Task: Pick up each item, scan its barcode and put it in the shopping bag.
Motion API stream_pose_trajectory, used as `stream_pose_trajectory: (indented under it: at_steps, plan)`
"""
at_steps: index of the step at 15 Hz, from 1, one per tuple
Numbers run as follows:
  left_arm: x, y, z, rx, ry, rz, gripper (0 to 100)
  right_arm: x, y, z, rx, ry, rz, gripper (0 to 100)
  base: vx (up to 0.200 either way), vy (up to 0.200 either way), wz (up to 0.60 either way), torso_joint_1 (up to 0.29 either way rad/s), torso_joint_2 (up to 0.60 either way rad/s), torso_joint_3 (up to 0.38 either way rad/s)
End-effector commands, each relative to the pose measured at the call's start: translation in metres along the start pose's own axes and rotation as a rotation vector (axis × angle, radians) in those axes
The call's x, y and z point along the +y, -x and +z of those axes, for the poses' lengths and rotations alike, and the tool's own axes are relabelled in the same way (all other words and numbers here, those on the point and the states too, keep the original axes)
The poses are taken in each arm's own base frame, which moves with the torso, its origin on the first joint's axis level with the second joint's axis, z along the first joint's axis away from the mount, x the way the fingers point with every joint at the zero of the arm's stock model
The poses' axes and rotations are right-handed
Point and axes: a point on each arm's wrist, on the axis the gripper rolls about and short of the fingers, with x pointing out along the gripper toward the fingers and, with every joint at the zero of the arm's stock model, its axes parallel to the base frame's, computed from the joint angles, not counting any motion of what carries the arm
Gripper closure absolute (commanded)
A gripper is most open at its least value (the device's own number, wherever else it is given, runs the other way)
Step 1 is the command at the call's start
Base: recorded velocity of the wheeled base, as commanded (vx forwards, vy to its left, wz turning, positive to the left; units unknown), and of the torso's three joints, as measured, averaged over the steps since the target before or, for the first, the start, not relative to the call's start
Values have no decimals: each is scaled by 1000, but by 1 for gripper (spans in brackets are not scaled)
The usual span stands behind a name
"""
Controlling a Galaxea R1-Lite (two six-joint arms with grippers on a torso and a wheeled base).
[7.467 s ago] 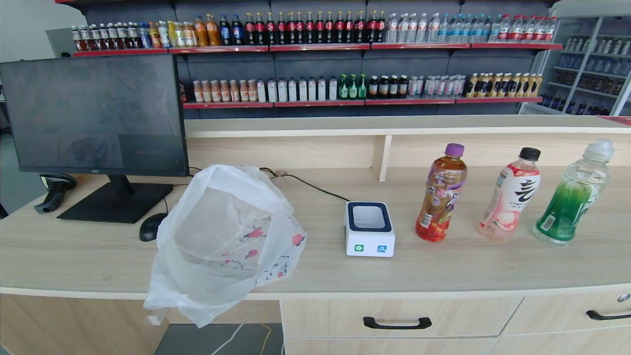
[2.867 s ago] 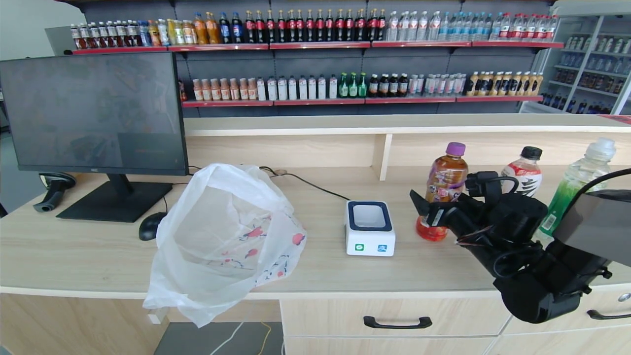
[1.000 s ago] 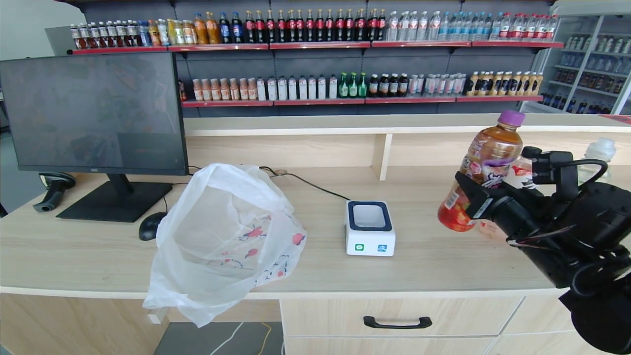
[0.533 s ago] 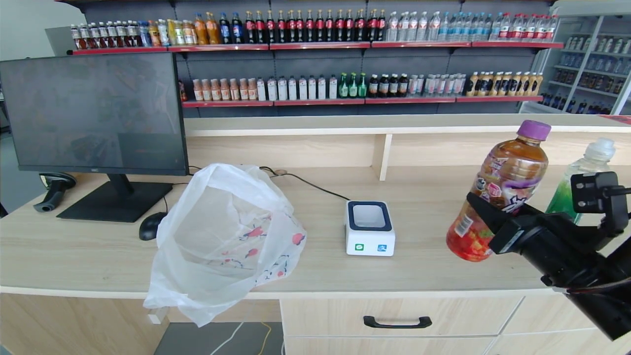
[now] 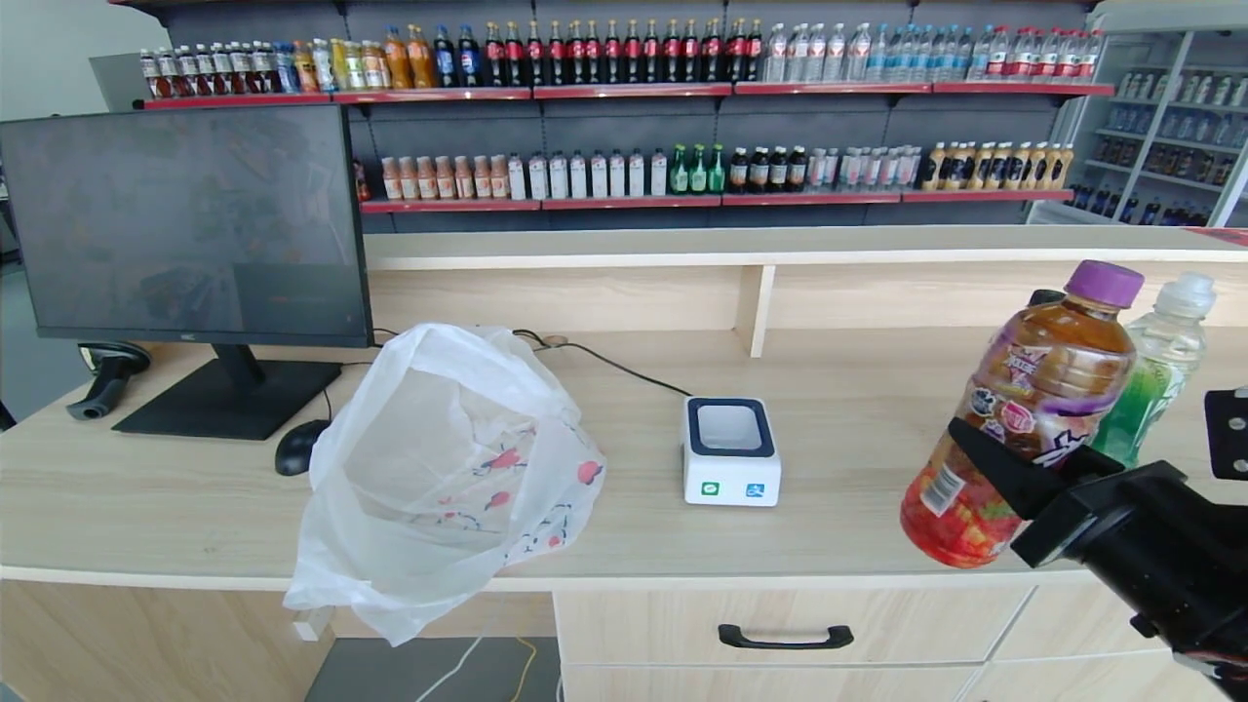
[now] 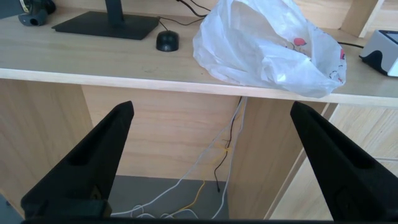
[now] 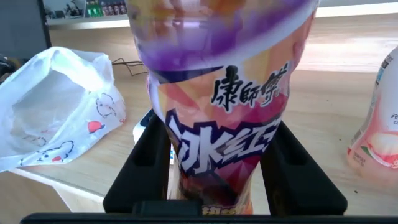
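A: How does the right arm sit?

B: It comes in from the near right corner, slanting up and to the left. The right gripper (image 5: 1014, 466) is clamped on the lower half of the purple-capped tea bottle (image 5: 1033, 390), with a black finger on each side of the label. The bottle is held tilted, its cap leaning to the far right. Its red base is close to the near edge of the counter (image 5: 838, 390).

A: And the other arm?

B: The left gripper (image 6: 211, 158) hangs below counter height, in front of the counter's near face. Its jaws are spread wide with nothing between them.

A: What room is there to the left of the bottle?

B: The scanner (image 5: 731, 450) stands mid-counter, well apart from the bottle, with bare wood between them. Left of it the shopping bag (image 5: 448, 468) lies slumped and open-mouthed, its lower part drooping over the near edge.

A: What crowds the bottle?

B: The green bottle (image 5: 1155, 375) stands upright just beyond it to the right. The pink bottle (image 7: 376, 137) also stands nearby on the counter. The monitor (image 5: 185, 224) and mouse (image 5: 295, 448) sit at the left end, past the bag.
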Motion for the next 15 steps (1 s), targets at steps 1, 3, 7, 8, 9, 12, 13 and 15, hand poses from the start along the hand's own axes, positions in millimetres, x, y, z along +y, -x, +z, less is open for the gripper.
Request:
stream_pose_trajectory:
  at_steps: [1,3,7,8,9,12,13,15]
  plan:
    - [0,0,0,-1,0,1,0,18,10,4,-17,-19,109,100,0,0,0,0,0,0]
    - [0,0,0,-1,0,1,0,30,16,0,7,-28,185,100,0,0,0,0,0,0]
    - [0,0,0,-1,0,1,0,47,21,-4,39,-86,292,100,0,0,0,0,0,0]
    - [0,0,0,-1,0,1,0,53,20,-3,45,-130,320,100,0,0,0,0,0,0]
    - [0,0,0,-1,0,1,0,63,18,1,29,-172,366,100,0,0,0,0,0,0]
    - [0,0,0,-1,0,1,0,79,19,2,55,-241,505,100,0,0,0,0,0,0]
    - [0,0,0,-1,0,1,0,82,16,1,65,-268,524,100,0,0,0,0,0,0]
    - [0,0,0,-1,0,1,0,95,12,11,60,-369,643,100,0,0,0,0,0,0]
